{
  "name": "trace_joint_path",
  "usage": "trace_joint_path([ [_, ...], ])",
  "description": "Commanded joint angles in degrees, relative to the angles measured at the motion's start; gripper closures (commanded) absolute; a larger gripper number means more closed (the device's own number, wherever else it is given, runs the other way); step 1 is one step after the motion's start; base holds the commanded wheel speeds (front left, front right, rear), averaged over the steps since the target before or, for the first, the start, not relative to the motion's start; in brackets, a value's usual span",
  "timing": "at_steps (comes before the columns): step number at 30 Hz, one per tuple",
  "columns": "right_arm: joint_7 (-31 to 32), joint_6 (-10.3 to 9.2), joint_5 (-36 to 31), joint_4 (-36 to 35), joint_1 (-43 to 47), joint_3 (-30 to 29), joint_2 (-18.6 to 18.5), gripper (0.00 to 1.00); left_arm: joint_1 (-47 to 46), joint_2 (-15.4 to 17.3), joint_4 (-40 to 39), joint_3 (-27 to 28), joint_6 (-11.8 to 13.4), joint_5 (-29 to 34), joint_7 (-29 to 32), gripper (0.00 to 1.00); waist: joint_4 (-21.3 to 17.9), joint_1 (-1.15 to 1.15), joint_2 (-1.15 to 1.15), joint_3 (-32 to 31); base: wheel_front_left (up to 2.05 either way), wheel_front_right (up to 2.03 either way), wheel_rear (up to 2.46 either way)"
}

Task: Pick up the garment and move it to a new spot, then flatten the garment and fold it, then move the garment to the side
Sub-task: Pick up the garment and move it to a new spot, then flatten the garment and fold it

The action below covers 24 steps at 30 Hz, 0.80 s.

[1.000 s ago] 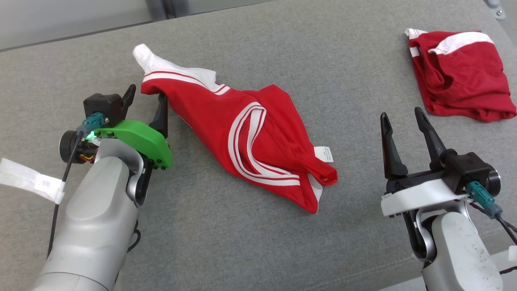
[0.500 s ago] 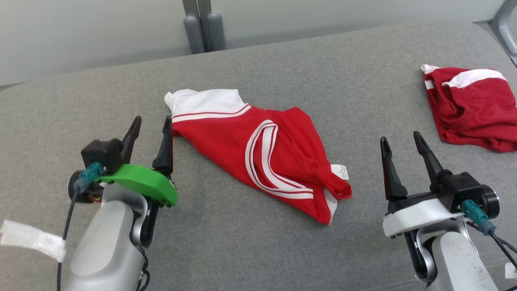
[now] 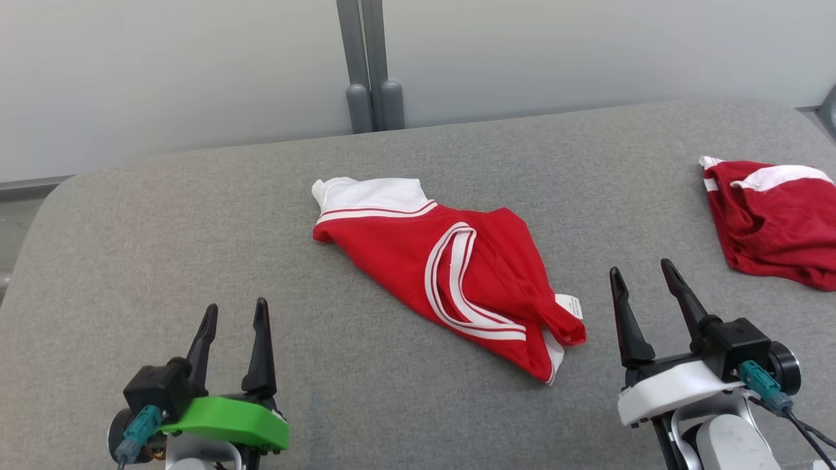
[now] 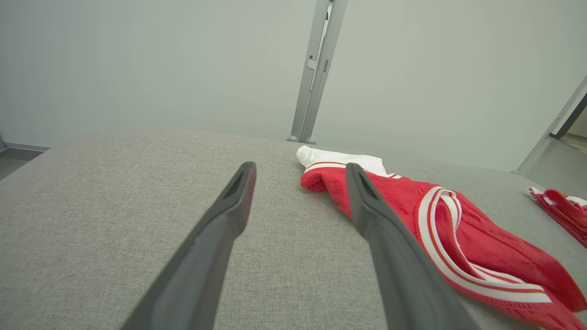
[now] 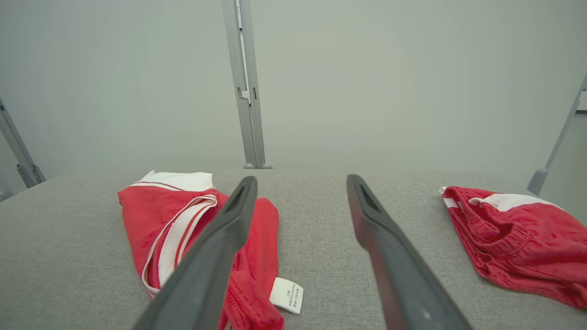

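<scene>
I backed left gripper [image 3: 236, 305] off the garment [image 3: 457, 274]; it and right gripper [image 3: 640, 267] both spread, empty. Garment crumpled mid table [image 3: 196, 215]: flatten, fold, side-move left.

Padded top [image 3: 196, 248]: grey woven cloth, matt, slightly coarse. At the centre, garment [image 3: 405, 254]: soft red cloth, matt, with smooth white bands; at its 4 o'clock end a white label [image 3: 569, 305], cloth or paper unclear. At 3 o'clock, second garment [image 3: 777, 228]: same red cloth, crinkled. Left gripper [image 3: 236, 305] at 7 o'clock and right gripper [image 3: 640, 267] at 5 o'clock: dark, matt, plastic-looking fingers. Smooth green plastic mount [image 3: 222, 421] on the left, smooth white plastic mount [image 3: 673, 388] on the right. At 12 o'clock, post [image 3: 369, 65]: grey metal, satin.
</scene>
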Motion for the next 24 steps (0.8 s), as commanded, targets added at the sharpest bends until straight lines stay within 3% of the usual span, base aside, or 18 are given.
trace_joint_path([
  [1,-0.2,-0.06,0.8,-0.1,1.0,0.1,-0.1,0.0,1.7,-0.2,-1.1,0.8,0.3,0.8,-0.2,0.0,0.4,0.0,0.0,-0.3,0.0,0.0,0.0],
  [8,-0.2,-0.06,2.8,1.0,1.6,1.7,-0.1,0.0,6.2,-1.4,-4.0,3.4,0.3,3.5,-0.2,0.0,0.6,0.0,0.0,-0.2,0.0,0.0,0.0],
  [24,-0.2,-0.06,2.7,2.0,0.5,1.7,-0.1,0.0,6.7,-2.9,-3.7,5.1,-1.2,5.6,-0.2,0.0,1.0,0.0,0.0,0.4,0.0,0.0,0.0],
])
